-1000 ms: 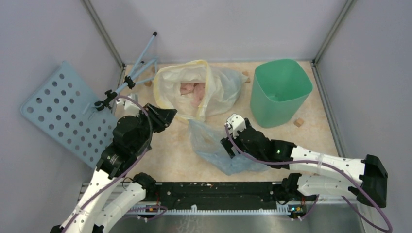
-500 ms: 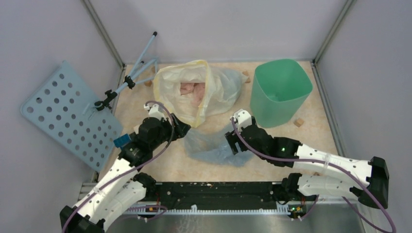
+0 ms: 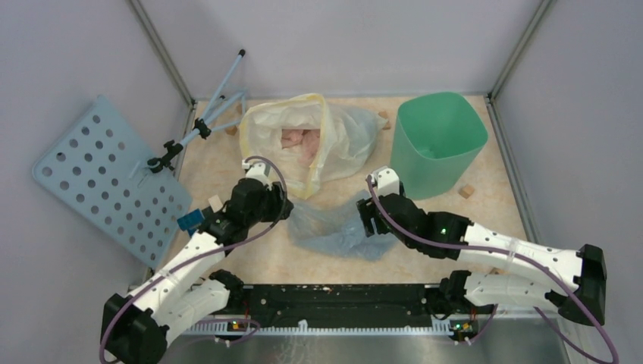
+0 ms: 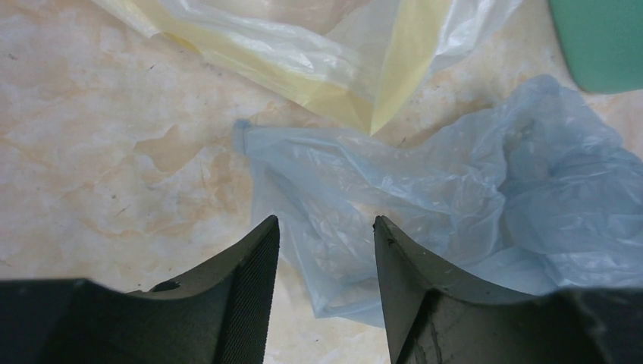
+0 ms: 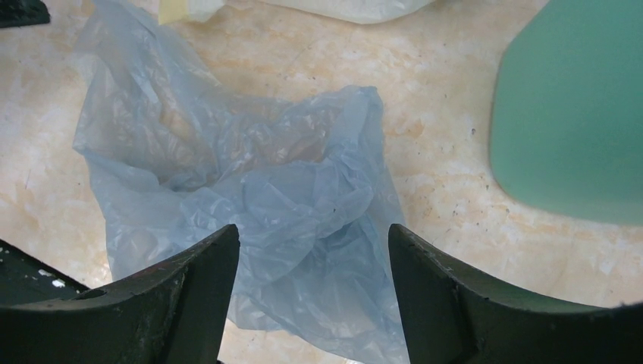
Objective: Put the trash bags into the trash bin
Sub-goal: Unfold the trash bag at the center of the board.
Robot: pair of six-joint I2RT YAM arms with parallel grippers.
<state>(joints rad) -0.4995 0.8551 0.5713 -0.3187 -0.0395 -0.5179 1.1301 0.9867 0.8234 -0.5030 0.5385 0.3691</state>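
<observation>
A: What could be going wrong w/ the pale-blue bag (image 3: 330, 231)?

B: It's lying crumpled on the table (image 3: 265, 254) btwn both grippers, short of the mint-green bin (image 3: 440, 144). Thin film may be slipping free on closing, or the left gripper (image 4: 324, 227) catching the whitish bag (image 4: 341, 68) just beyond.

A: Fingers?

B: Both pairs are standing apart, clamping nothing. The right gripper (image 5: 312, 235) is hanging over the bag's bunched middle, and the left is framing its edge.

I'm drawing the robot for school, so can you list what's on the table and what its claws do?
green bin: upright, at the far right
blue bag: crumpled on the table, outside the green bin
left claw: open, above the blue bag's left part
right claw: open, above the blue bag's right part
whitish bag: lying behind the blue bag, yellow rim
</observation>
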